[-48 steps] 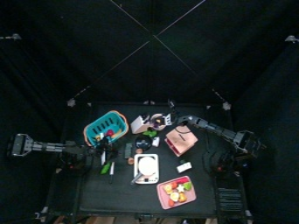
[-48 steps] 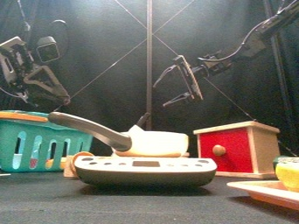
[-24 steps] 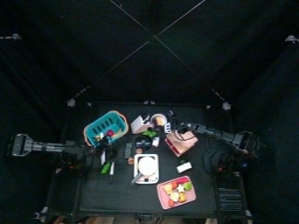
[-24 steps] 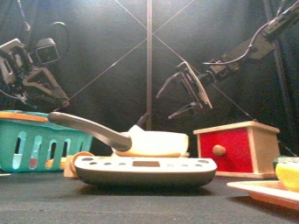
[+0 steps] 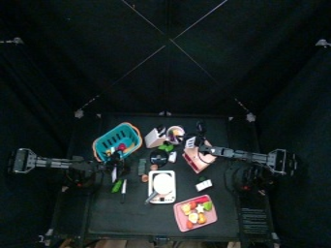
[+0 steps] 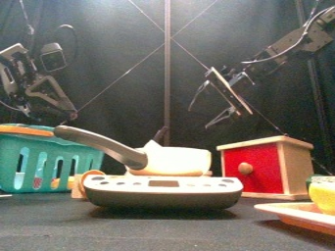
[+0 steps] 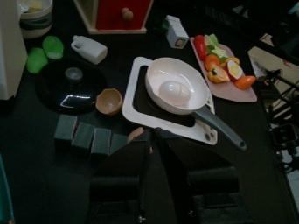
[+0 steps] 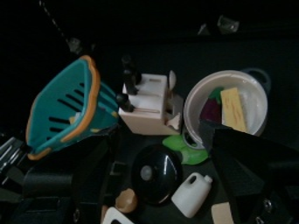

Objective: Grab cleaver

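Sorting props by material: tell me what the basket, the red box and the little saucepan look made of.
Basket: likely plastic, teal with slotted moulded walls and an orange rim. Red box: probably painted wood, with pale edges and a round knob. Saucepan: white inside, perhaps enamel or plastic; grey handle.

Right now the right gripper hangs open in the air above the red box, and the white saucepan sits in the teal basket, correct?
Not quite. The white saucepan sits on the toy hot plate, not in the teal basket, as the front view shows. The right gripper does hang open above the red box.
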Motion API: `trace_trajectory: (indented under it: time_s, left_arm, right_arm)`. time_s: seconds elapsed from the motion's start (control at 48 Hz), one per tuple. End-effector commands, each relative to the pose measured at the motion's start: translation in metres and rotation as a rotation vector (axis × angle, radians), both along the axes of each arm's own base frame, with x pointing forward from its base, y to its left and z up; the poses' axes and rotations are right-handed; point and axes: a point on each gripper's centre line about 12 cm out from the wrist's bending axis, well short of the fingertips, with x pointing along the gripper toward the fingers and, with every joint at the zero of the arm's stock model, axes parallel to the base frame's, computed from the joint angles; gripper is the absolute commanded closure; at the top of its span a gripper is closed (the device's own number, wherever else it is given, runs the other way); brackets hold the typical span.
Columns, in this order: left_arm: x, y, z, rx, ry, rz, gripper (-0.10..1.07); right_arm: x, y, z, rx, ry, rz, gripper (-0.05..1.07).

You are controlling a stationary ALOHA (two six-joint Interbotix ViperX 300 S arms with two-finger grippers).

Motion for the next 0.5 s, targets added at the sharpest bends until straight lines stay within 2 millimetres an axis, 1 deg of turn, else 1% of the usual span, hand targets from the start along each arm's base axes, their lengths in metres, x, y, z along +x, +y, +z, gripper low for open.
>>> trace_trajectory:
  time_s: [0.0, 0.104, 0.229, 0.333, 0.396, 0.479]
  left_arm:
    - [0.003, 0.001, 0.004, 0.001, -0.015, 0.002, 0.39]
    - [0.003, 0.001, 0.004, 0.001, -0.014, 0.002, 0.39]
    - [0.003, 0.001, 0.004, 0.001, -0.015, 0.003, 0.39]
    - [0.003, 0.001, 0.004, 0.001, -0.014, 0.003, 0.39]
    - [0.003, 0.001, 0.004, 0.001, -0.014, 0.003, 0.39]
    - [0.003, 0.001, 0.004, 0.001, -0.014, 0.003, 0.39]
  right_arm:
    - [0.005, 0.007, 0.021, -0.001, -0.016, 0.012, 0.02]
    - [0.013, 0.015, 0.028, 0.012, 0.042, 0.041, 0.02]
    - [0.019, 0.020, 0.046, -0.019, 0.127, 0.074, 0.02]
    - [0.025, 0.021, 0.070, -0.060, 0.168, 0.136, 0.02]
    - [0.028, 0.021, 0.077, -0.070, 0.180, 0.166, 0.02]
    - [0.030, 0.014, 0.087, -0.076, 0.193, 0.191, 0.02]
